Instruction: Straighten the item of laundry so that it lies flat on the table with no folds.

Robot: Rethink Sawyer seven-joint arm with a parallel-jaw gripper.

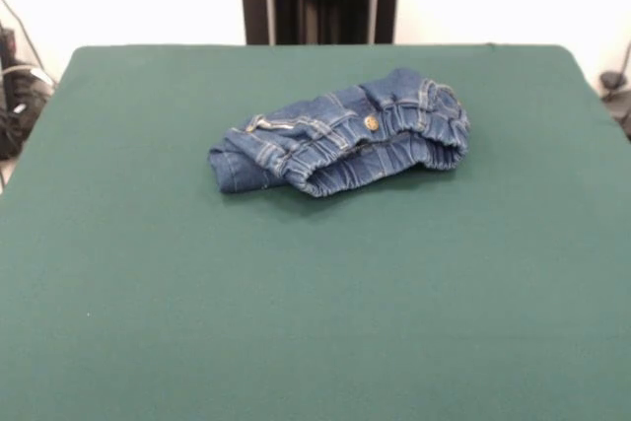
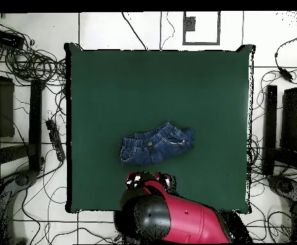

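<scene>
So the jeans (image 1: 340, 141) are sitting bunched up in a lump on the table (image 1: 148, 293), a bit toward the far side and slightly right of centre in the front view. The elastic waistband is facing the camera, the brass button is showing on top, and the legs are tucked under or folded behind the heap. Nothing is lying flat yet, so the job is basically all still ahead.

From overhead, the arm (image 2: 176, 220) is hanging over the table's edge by the robot's base, and the gripper (image 2: 148, 180) is hovering well above the table, just short of the jeans, not touching them as far as I can see. Honestly can't tell whether it's spread or pinched from that angle, and the front view isn't showing it at all.

What I'm worrying about: the pile is several layers thick, so a pinch could be grabbing two or three layers at once and just dragging the whole lump along instead of unfolding it. Grabbing at the stretchy waistband might also be slipping off. And pulling toward the base risks hauling the jeans off the table's edge.
</scene>
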